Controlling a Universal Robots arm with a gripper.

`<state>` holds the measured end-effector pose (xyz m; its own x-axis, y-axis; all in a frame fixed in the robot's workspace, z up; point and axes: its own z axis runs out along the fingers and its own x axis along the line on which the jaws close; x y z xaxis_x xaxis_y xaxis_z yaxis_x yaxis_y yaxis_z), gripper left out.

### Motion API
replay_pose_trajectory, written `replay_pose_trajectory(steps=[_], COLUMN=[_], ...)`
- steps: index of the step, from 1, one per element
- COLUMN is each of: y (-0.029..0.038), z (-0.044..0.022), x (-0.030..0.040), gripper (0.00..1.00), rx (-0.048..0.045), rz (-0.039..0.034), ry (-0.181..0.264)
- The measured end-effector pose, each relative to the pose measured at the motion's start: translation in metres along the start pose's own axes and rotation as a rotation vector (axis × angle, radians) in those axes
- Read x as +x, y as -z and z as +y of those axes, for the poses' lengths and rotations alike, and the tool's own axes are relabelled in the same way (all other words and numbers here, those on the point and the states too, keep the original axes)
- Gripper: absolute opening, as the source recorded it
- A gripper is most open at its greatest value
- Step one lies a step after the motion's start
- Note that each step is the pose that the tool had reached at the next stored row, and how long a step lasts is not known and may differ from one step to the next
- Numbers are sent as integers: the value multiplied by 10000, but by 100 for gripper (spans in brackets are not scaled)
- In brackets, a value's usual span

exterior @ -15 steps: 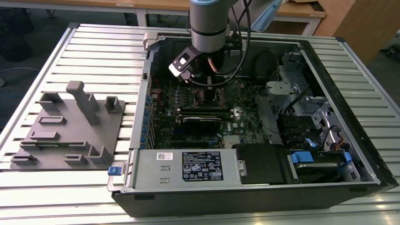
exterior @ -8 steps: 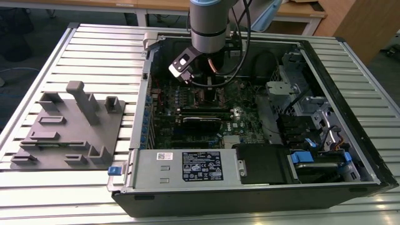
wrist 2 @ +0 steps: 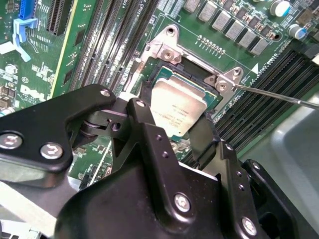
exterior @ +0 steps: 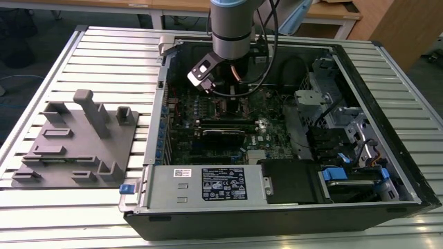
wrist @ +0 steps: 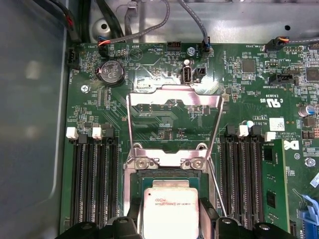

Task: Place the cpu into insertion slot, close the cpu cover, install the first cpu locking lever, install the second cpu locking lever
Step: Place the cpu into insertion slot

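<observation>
light: bright; glare: table slats (exterior: pixel 83 207); shadow: inside case (exterior: pixel 277 223)

cpu (wrist 2: pixel 182 107): was silvery-grey on top
motherboard (wrist: pixel 164 124): was dark green
end effector (wrist 2: pixel 172 124): was black
tabletop (exterior: pixel 111 57): showed pale ribbed slats

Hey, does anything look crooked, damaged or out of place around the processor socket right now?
Nothing stands out. The cpu sits square to the insertion slot, held by the gripper. The cpu cover is swung open and a thin locking lever stands unlatched beside the slot, which fits an open socket, not damage.
</observation>
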<state>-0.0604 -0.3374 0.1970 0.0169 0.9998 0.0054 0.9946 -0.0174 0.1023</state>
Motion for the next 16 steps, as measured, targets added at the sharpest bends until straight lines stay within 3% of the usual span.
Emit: replay_pose_trajectory(steps=[16], y=[-32], z=[-1], x=[-2], gripper=[54], rx=[-3], rz=[5], ry=[-1])
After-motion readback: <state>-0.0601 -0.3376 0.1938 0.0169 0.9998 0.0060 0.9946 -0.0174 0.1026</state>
